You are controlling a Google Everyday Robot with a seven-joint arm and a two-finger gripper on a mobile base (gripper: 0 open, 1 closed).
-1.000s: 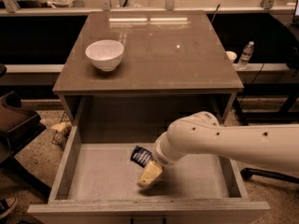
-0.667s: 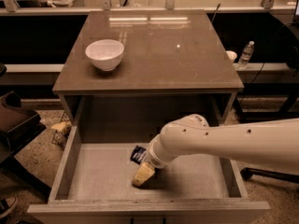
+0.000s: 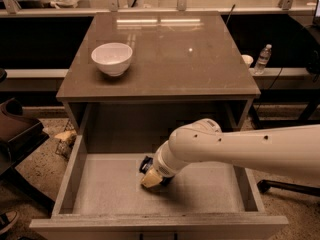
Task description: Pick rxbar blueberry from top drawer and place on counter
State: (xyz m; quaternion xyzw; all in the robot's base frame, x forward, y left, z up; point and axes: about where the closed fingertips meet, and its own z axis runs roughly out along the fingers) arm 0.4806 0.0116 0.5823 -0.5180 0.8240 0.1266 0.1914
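The top drawer [image 3: 95,194] stands pulled out below the counter [image 3: 165,59]. The rxbar blueberry [image 3: 146,163] is a small dark blue bar on the drawer floor; only its left end shows beside my wrist. My white arm reaches in from the right and my gripper [image 3: 151,180] is down in the drawer, right over the bar, its yellowish fingertips [image 3: 149,180] at the floor. The rest of the bar is hidden by the gripper.
A white round bowl [image 3: 112,58] sits on the counter's left side. A pale shelf with metal rails [image 3: 150,4] runs behind. A water bottle [image 3: 262,59] stands on a ledge at right. A dark chair [image 3: 17,134] is at left.
My arm and gripper have moved left across the drawer, over the bar; less of the bar shows now.
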